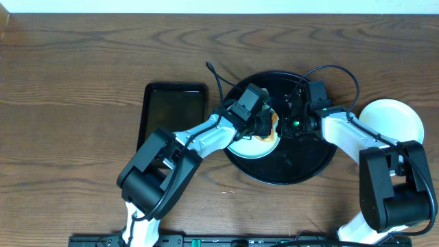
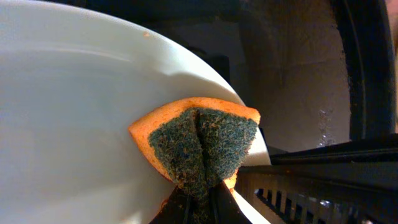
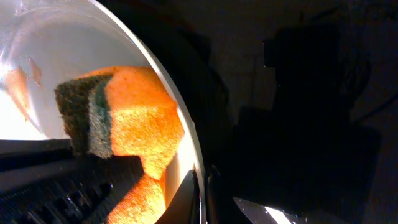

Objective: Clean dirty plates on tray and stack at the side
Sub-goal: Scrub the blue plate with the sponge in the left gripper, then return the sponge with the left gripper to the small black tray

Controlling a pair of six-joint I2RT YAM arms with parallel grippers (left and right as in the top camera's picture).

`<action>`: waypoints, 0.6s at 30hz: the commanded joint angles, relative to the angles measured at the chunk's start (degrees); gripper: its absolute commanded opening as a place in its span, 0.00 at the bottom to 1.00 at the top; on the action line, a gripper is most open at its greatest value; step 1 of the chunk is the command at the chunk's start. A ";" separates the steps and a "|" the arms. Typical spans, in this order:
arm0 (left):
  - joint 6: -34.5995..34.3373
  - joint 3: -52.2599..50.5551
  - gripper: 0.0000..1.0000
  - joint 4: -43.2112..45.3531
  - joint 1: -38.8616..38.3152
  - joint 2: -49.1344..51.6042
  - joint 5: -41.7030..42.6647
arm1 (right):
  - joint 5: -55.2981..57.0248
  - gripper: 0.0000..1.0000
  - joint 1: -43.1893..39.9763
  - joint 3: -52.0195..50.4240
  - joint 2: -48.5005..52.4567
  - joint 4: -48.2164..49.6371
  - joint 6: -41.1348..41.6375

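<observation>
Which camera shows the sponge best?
The left wrist view: the sponge is sharp and centred, its green scourer facing the camera, on the plate. The right wrist view shows its orange side, partly cut off. Overhead, only an orange sliver shows.

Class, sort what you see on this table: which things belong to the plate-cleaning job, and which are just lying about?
In the job:
round tray
dirty plate on it
sponge, held in the left gripper
right gripper, pinching that plate's rim
plate on the table, at the right

Lying about:
rectangular tray
</observation>
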 commanded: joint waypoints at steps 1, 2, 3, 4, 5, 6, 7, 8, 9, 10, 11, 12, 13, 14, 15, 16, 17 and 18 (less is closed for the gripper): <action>-0.94 -0.07 0.07 -0.28 0.11 1.77 3.30 | 1.18 0.04 1.07 -1.68 1.64 -1.36 0.35; -0.92 -0.07 0.08 -0.63 0.11 2.10 2.82 | 1.18 0.05 1.07 -1.68 1.64 -1.33 0.35; -0.90 -0.07 0.08 -1.51 0.11 2.36 1.77 | 1.18 0.05 1.07 -1.68 1.64 -1.33 0.37; -0.68 -0.07 0.08 -2.99 0.15 2.43 -0.15 | 1.18 0.05 1.07 -1.68 1.64 -1.33 0.35; -0.37 -0.07 0.07 -5.60 0.28 2.43 -4.13 | 1.18 0.05 1.07 -1.68 1.64 -1.36 0.35; -0.02 -0.07 0.07 -7.45 0.39 2.34 -7.30 | 1.18 0.04 1.07 -1.68 1.64 -1.33 0.35; 0.55 -0.04 0.07 -9.18 0.72 2.27 -10.43 | 1.18 0.05 1.07 -1.68 1.64 -1.33 0.35; 1.49 -0.04 0.07 -10.47 1.16 2.23 -12.98 | 1.18 0.05 1.07 -1.68 1.64 -1.33 0.35; 2.21 -0.04 0.07 -11.32 1.68 2.21 -14.99 | 1.18 0.04 1.07 -1.68 1.64 -1.33 0.35; 2.80 -0.04 0.07 -11.96 2.40 2.10 -16.35 | 1.18 0.04 1.07 -1.68 1.64 -1.36 0.35; 3.13 -0.04 0.08 -12.33 3.21 1.88 -17.16 | 1.18 0.05 1.07 -1.68 1.64 -1.44 0.35; 3.76 -0.04 0.08 -12.31 4.04 1.73 -17.31 | 1.18 0.05 1.07 -1.68 1.64 -1.51 0.35; 4.09 -0.04 0.07 -12.31 4.94 1.46 -17.33 | 1.18 0.05 1.07 -1.68 1.64 -1.53 0.35; 4.07 -0.04 0.07 -12.28 5.95 1.18 -17.33 | 1.16 0.04 1.07 -1.68 1.64 -1.53 0.35; 4.04 -0.04 0.07 -12.22 6.88 1.01 -17.33 | 1.16 0.04 1.07 -1.68 1.64 -1.53 0.35; 4.04 0.07 0.07 -12.26 7.85 0.90 -17.31 | 1.18 0.05 1.07 -1.68 1.64 -1.51 0.35; 4.04 0.07 0.07 -12.33 8.79 0.83 -17.27 | 1.18 0.04 1.07 -1.68 1.64 -1.51 0.35; 4.04 0.07 0.08 -12.59 9.46 0.83 -17.27 | 1.18 0.05 1.07 -1.68 1.64 -1.51 0.35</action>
